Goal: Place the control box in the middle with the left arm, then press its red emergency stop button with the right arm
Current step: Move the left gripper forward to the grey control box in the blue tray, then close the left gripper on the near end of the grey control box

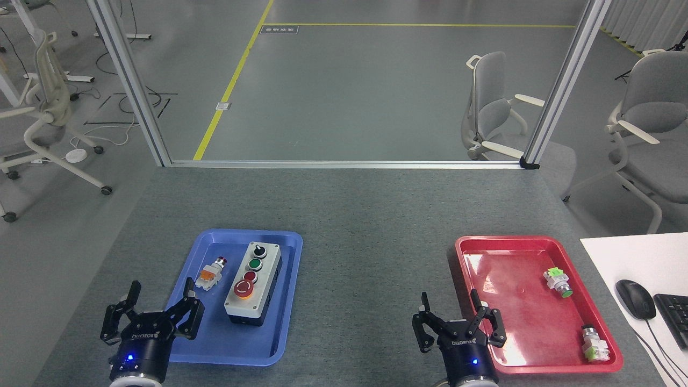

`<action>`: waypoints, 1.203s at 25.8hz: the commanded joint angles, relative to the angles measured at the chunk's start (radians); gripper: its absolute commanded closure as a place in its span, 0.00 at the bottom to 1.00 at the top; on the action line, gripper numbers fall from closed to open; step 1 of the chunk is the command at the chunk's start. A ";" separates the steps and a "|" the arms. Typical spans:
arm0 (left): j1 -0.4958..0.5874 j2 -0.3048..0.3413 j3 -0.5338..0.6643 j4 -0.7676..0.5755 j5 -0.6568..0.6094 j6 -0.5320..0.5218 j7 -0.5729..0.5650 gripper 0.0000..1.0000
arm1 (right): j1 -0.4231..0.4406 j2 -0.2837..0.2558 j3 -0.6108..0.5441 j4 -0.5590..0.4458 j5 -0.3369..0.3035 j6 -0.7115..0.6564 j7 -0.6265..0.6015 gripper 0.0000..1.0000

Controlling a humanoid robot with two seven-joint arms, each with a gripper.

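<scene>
Head view shows the control box lying in the blue tray, not yet in the middle, its emergency stop nearest the robot. Both the left gripper and right gripper hang open and empty, the left one beside the tray, placed to reach for the box.

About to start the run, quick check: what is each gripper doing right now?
Left gripper: open, empty, at the blue tray's near left corner.
Right gripper: open, empty, beside the red tray.

Bright even overhead light, sharp focus, faint glare on red tray
</scene>
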 commanded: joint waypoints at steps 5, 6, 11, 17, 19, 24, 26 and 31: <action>-0.003 -0.013 0.000 -0.017 0.017 0.004 0.017 0.01 | 0.000 0.006 -0.009 0.003 -0.020 0.034 -0.011 0.03; 0.001 -0.011 -0.001 -0.021 0.019 -0.004 0.020 0.01 | 0.000 0.011 -0.012 0.003 -0.032 0.040 -0.011 0.03; 0.057 -0.013 -0.003 -0.075 0.044 -0.013 0.014 0.01 | 0.000 0.009 -0.015 -0.002 -0.095 0.049 -0.012 0.03; 0.133 -0.066 -0.066 -0.110 0.022 -0.056 0.023 0.01 | -0.002 0.005 -0.033 -0.009 -0.144 0.037 -0.014 0.03; 0.132 -0.071 -0.124 -0.107 -0.032 -0.037 0.021 0.01 | -0.003 0.005 -0.033 -0.008 -0.144 0.037 -0.014 0.03; 0.095 -0.140 -0.236 -0.020 -0.219 0.096 0.006 0.01 | -0.003 0.000 -0.043 0.001 -0.144 0.035 -0.012 0.03; 0.055 -0.162 -0.242 0.058 -0.223 0.107 0.004 0.01 | -0.003 0.002 -0.050 0.001 -0.144 0.023 -0.014 0.03; -0.048 -0.166 -0.241 0.266 -0.243 0.164 0.006 0.01 | -0.002 0.000 -0.052 -0.005 -0.144 0.019 -0.012 0.02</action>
